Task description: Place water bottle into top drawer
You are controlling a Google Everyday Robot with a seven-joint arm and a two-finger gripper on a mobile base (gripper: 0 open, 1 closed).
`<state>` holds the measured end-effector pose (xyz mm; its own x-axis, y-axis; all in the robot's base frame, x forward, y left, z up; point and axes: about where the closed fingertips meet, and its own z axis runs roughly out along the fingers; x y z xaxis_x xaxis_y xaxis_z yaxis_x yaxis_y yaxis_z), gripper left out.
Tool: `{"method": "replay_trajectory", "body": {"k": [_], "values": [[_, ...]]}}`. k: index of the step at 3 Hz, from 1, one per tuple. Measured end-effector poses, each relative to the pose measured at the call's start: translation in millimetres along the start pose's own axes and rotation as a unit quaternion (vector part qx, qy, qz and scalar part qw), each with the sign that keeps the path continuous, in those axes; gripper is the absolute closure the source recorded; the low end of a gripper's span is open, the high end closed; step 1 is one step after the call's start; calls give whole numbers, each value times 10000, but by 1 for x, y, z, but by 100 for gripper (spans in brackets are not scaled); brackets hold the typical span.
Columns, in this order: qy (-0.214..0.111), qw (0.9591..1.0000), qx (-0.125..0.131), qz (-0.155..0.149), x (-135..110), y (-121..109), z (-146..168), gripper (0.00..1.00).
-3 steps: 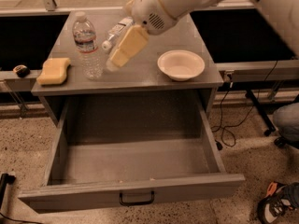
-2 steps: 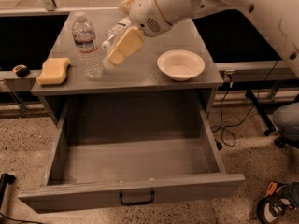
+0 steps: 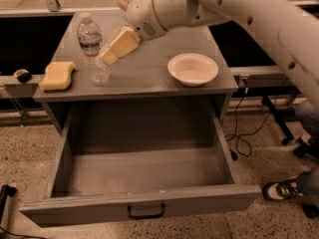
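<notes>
The water bottle (image 3: 91, 48), clear ribbed plastic with a white cap and a narrow red-and-dark label band, stands upright on the left part of the grey cabinet top (image 3: 144, 71). My gripper (image 3: 110, 52), with cream-coloured fingers, hangs from the white arm just to the right of the bottle, its tips close to the bottle's middle. The top drawer (image 3: 139, 178) is pulled wide out below the cabinet top, and nothing lies in it. Its black pull handle (image 3: 145, 213) is centred on the front panel.
A yellow sponge (image 3: 57, 75) lies at the left edge of the cabinet top. A white bowl (image 3: 193, 68) sits at the right. Cables (image 3: 244, 133) and a person's shoe (image 3: 279, 189) are on the floor at the right.
My arm has swung left, bringing the gripper closer to the water bottle. The bottle, sponge, bowl and drawer have not moved.
</notes>
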<state>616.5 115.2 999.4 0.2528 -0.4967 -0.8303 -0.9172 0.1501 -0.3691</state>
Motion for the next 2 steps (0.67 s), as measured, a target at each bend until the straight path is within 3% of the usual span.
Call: {"method": "replay_trajectory", "body": {"k": [1,2], "values": [[-733,9959,456,257,-11,-32,24,0],[-1059,9900,639,674,-15,-52,48,0]]}}
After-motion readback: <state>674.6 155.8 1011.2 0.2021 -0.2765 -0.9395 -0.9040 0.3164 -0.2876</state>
